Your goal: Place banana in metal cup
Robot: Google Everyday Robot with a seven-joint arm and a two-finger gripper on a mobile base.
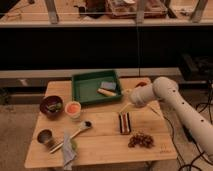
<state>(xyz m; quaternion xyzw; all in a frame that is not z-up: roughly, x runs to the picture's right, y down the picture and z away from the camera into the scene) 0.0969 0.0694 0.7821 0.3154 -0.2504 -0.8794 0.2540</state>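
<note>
- Camera view: we look down on a wooden table (105, 146) with a green tray (82, 92) at its far edge.
- The banana (106, 92) lies flat inside the tray, in its right half near the front wall. It is small, stubby and pale cream-yellow, and it lies aslant. We cannot make out its tip.
- A blue-grey block (108, 85) sits just behind the banana in the same tray. We cannot tell whether the two touch.
- The metal cup (45, 136) stands upright near the table's front corner on our left, well apart from the tray. It is short, round and dull grey, with a dark inside.
- The gripper (125, 101) hangs just outside the tray's right rim, near the banana but not touching it. It ends a white arm (170, 92) that comes in from our right.
- Its jaws are released: spread apart, with nothing between them.
- Between the tray and the metal cup stand a dark bowl (51, 105) and a white cup (73, 108) with an orange inside.
- A spoon (77, 131) lies aslant just beside the metal cup, next to a grey cloth (67, 151).
- On our right lie a dark bar (124, 123) and a brown heap (141, 140).
</note>
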